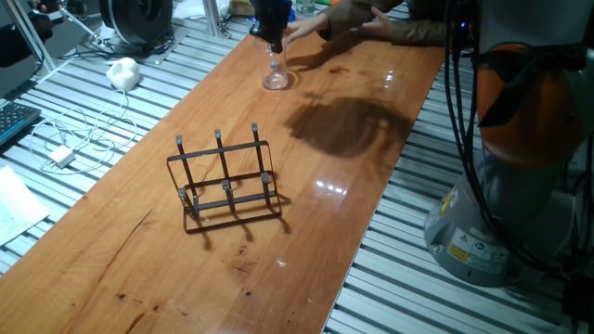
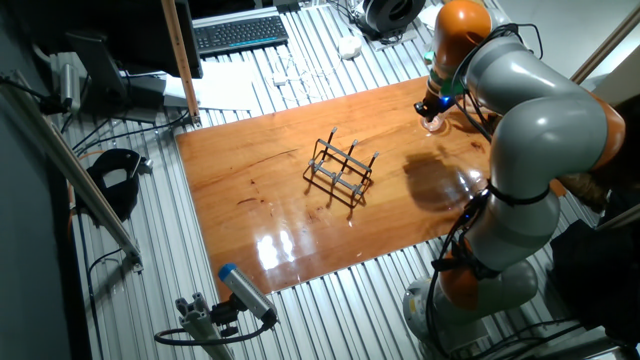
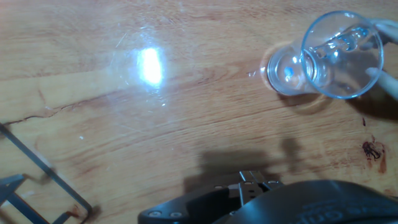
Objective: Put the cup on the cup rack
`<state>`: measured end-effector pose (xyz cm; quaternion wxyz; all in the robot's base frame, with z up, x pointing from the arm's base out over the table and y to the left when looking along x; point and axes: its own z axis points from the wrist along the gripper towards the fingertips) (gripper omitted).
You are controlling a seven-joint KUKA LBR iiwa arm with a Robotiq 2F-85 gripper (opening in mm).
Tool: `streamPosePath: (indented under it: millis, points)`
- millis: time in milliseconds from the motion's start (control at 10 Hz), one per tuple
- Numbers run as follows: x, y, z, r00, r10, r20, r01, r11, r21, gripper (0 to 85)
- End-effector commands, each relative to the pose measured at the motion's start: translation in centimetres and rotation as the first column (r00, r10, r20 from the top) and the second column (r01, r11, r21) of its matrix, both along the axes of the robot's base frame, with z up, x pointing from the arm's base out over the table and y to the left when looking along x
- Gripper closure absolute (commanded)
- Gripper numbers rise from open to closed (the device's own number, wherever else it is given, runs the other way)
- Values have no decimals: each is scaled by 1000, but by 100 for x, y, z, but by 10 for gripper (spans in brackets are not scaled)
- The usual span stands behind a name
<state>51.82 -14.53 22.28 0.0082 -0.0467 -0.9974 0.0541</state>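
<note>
The cup (image 1: 276, 72) is a clear, see-through stemmed glass that stands upright on the wooden table at the far end. In the hand view the cup (image 3: 326, 59) is at the upper right, seen from above. My gripper (image 1: 271, 42) hangs higher than it and a little to one side; in the hand view my gripper (image 3: 384, 55) shows dark and shut at the bottom edge, and a person's pale fingertips (image 3: 387, 31) show at the right edge, beside the cup's rim. The dark wire cup rack (image 1: 225, 181) stands in the middle of the table with its pegs bare. The rack also shows in the other fixed view (image 2: 342, 168) and the hand view (image 3: 37, 180).
A person's arm in a brown sleeve (image 1: 371, 23) reaches over the table's far end near the cup. A white cable and plug (image 1: 60, 153) and a white lump (image 1: 122, 72) lie on the slatted surface left of the table. My arm's base (image 1: 520, 186) stands at the right.
</note>
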Motion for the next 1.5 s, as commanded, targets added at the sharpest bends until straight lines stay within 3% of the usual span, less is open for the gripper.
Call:
streamPosePath:
  millis: [0,400,600,1400]
  points:
    - [-2,0,2,1000,-1,-1,1,1000,0,850]
    - [3,37,24,1000,-11,-8,11,1000,9,850]
    - [-13,87,28,999,-29,-28,30,999,20,850]
    - [-12,136,33,998,-51,-32,52,998,23,850]
